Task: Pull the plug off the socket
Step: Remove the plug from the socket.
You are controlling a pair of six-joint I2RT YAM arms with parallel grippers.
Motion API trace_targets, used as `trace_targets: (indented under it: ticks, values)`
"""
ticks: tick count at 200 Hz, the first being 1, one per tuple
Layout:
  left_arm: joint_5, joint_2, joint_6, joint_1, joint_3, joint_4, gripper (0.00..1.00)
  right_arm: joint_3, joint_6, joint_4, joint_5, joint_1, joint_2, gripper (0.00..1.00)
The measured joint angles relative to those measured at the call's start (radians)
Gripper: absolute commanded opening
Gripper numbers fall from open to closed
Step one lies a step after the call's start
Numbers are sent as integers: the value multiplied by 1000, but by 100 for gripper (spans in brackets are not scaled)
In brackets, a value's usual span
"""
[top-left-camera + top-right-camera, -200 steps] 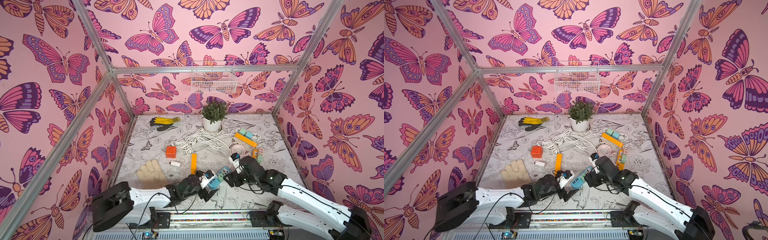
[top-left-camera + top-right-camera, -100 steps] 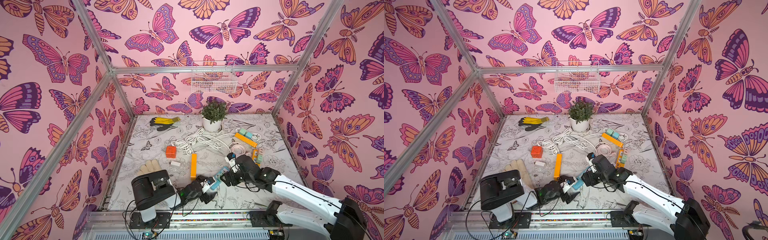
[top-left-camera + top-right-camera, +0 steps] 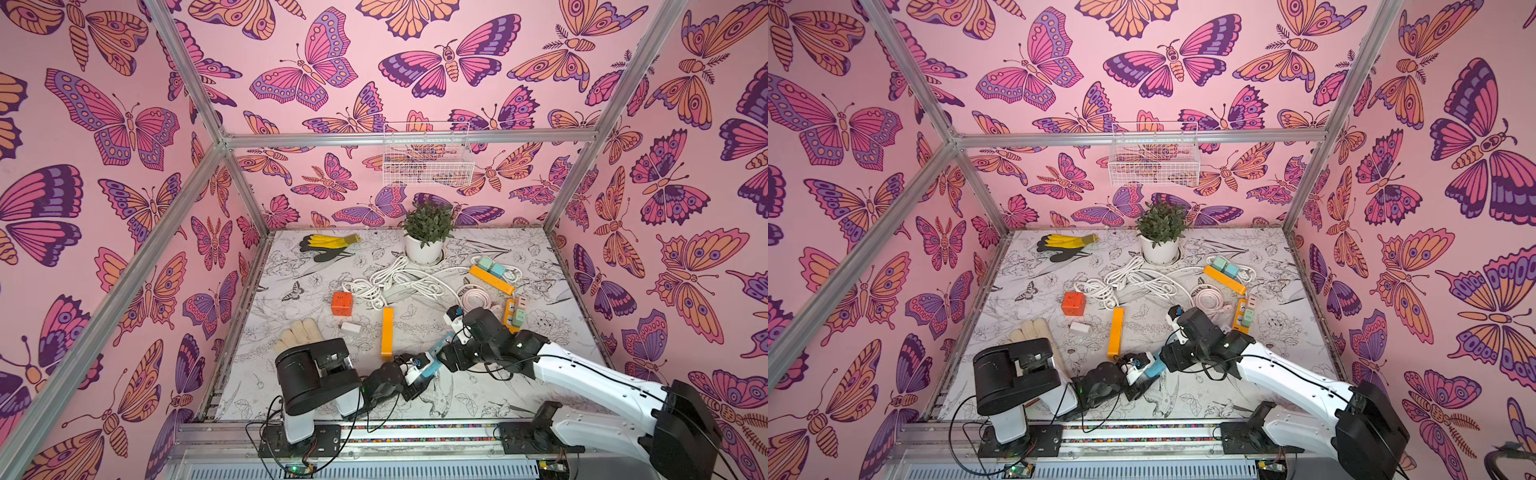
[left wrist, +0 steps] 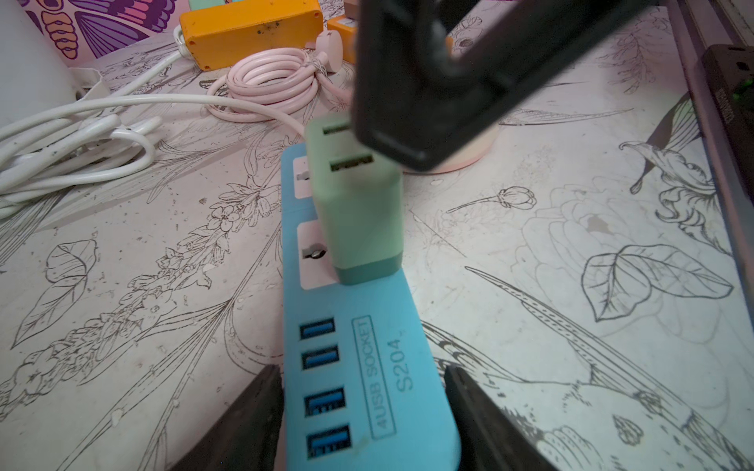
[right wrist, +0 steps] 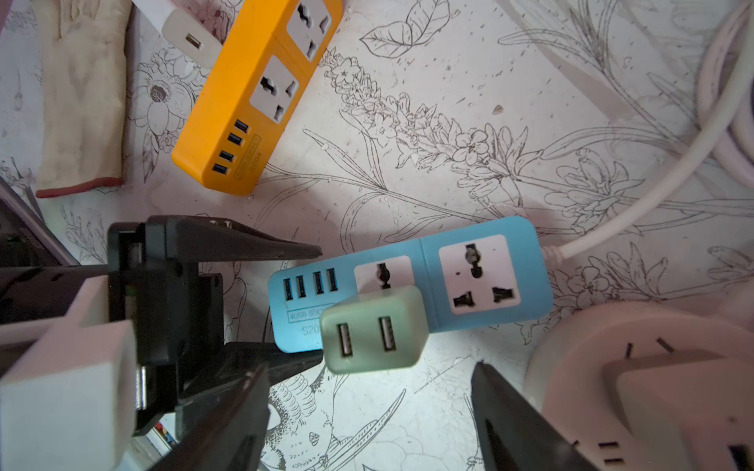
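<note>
The job sits at the near middle of the table (image 3: 291, 266). From the left, the left gripper (image 4: 359, 373) reaches in low, a finger on each side of the USB end of the blue power strip (image 4: 363, 304). The fingers lie close along both edges. I cannot tell whether they are actually clamping the strip or only bracketing it.

The strip lies flat, and the plug (image 5: 373, 330) stands up out of it. Over the plug, from the right, hangs the right gripper (image 5: 369, 365), its fingers spread wide. One finger is on each side of the plug and neither touches it.

To my eye this is the brace-and-reach step, with the plug not yet taken. Next, the left side needs a firm hold on the strip. The right side needs to close squarely on the plug's flat sides, then draw it straight away from the strip's face. Otherwise the whole strip may lift with it.

The plug is a small mint-green charger block with rounded corners. It has a darker green band at its base and two USB slots in its top face. It looks fully seated in the socket next to the four blue USB ports. The socket nearer the white cord (image 5: 636, 212) is empty.
</note>
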Motion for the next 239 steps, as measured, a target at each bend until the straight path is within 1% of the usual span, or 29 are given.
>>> trace_targets:
  ticks: [10, 14, 28, 66, 87, 95, 111, 131, 145, 152, 171, 186, 215, 229, 239]
  values:
    - [0, 1, -4, 0, 0, 1, 55, 18, -7, -2, 3, 5, 23, 81]
    - [-1, 1, -2, 0, 0, 3, 54, 24, -8, -3, 5, 6, 32, 81]
    - [-7, 2, -4, 1, 0, 10, 54, 48, -20, -3, 13, 10, 64, 80]
    - [-13, 4, -4, 0, -4, 19, 54, 93, -36, -17, 27, 24, 156, 73]
    - [-13, 7, -4, 0, -8, 29, 53, 95, -37, -32, 39, 45, 186, 67]
    - [-13, 7, -4, 0, -8, 30, 54, 95, -36, -38, 46, 50, 192, 64]
    - [-13, 10, -4, 0, -9, 34, 53, 96, -38, -50, 65, 56, 199, 55]
    - [-12, 14, -5, 0, -11, 44, 53, 103, -38, -66, 89, 57, 202, 40]
    - [-12, 15, -4, 0, -11, 46, 53, 111, -34, -77, 103, 60, 202, 32]
    - [-11, 15, -4, 0, -12, 46, 53, 111, -33, -81, 107, 62, 202, 31]
    - [-9, 16, -4, 0, -12, 48, 53, 115, -24, -94, 114, 66, 203, 22]
    - [-6, 19, -4, 0, -12, 53, 53, 126, -4, -108, 120, 76, 211, 22]
    - [-7, 20, -7, 0, -19, 62, 53, 183, 35, -157, 174, 122, 260, 22]
    - [-7, 20, -8, 0, -21, 65, 53, 213, 49, -185, 179, 121, 285, 22]
    - [-8, 20, -8, 0, -22, 68, 53, 223, 51, -197, 166, 102, 289, 22]
